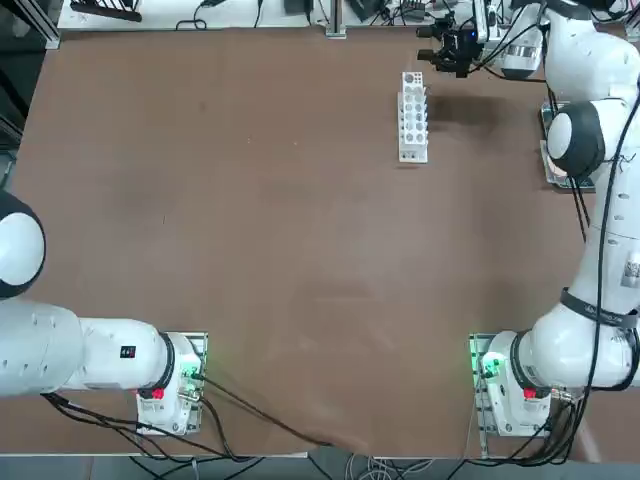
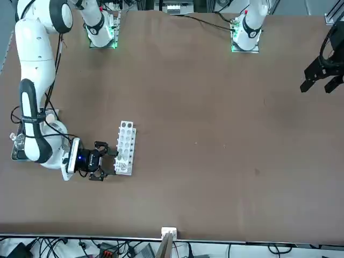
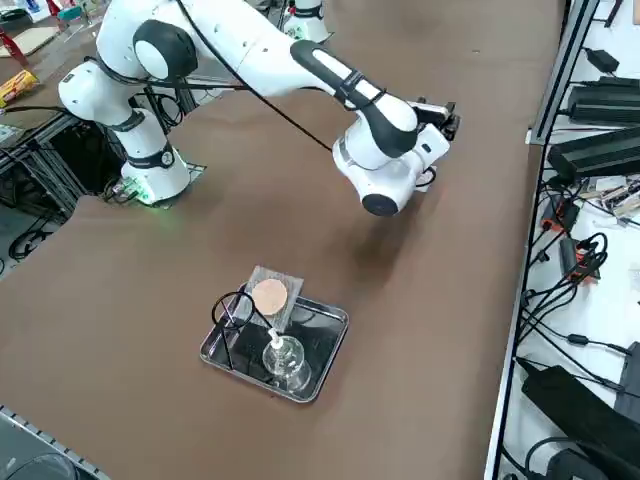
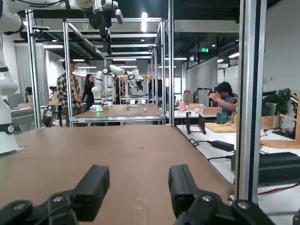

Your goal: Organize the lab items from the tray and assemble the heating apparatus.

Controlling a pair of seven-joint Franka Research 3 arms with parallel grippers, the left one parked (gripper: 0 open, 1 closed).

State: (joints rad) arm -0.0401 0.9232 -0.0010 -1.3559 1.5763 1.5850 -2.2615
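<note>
Over by the far edge of the brown table (image 1: 270, 240), the right gripper (image 4: 139, 174) hangs level near the white test-tube rack (image 2: 125, 148), its two black fingers (image 4: 182, 187) spread wide with a broad gap between them. A faint clear tube (image 4: 140, 213) shows in that gap from the wrist, and neither finger is closed on it, so nothing is being gripped; whether the tube sits in the rack I can't tell from where it shows. The rack is long and narrow, with rows of round holes along it. Well apart from the rack, on the arm's outer side, rests the shiny metal tray (image 3: 323, 389), raised at the rim and dark grey on its floor. Everything for the heating apparatus is gathered there: the black wire ring stand (image 3: 224, 335) leans at one side with its thin legs slanting, the grey square mesh (image 3: 262, 275) with its round tan centre lies tilted across a corner by the rim, and the small clear glass piece (image 3: 287, 362), round-bodied with a pale neck, is beside the stand.
</note>
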